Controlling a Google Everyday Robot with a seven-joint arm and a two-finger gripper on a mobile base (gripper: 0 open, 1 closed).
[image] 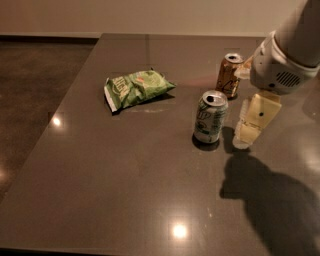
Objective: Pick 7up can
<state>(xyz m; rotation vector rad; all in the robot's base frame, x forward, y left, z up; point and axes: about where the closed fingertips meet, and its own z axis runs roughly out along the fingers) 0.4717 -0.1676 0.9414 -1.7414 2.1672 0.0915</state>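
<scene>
Plain indoor room, likely office or lab: dark desk (pixel 125 170), blank pale wall (pixel 150 15), polished floor (pixel 35 90). Robot gripper (pixel 250 127) low over desk, beside 7up can (pixel 210 117).

Dark table (pixel 125 190): chip bag (pixel 136 87), brown can (pixel 229 76), 7up can (pixel 210 117); claw (pixel 252 122) beside 7up can
</scene>
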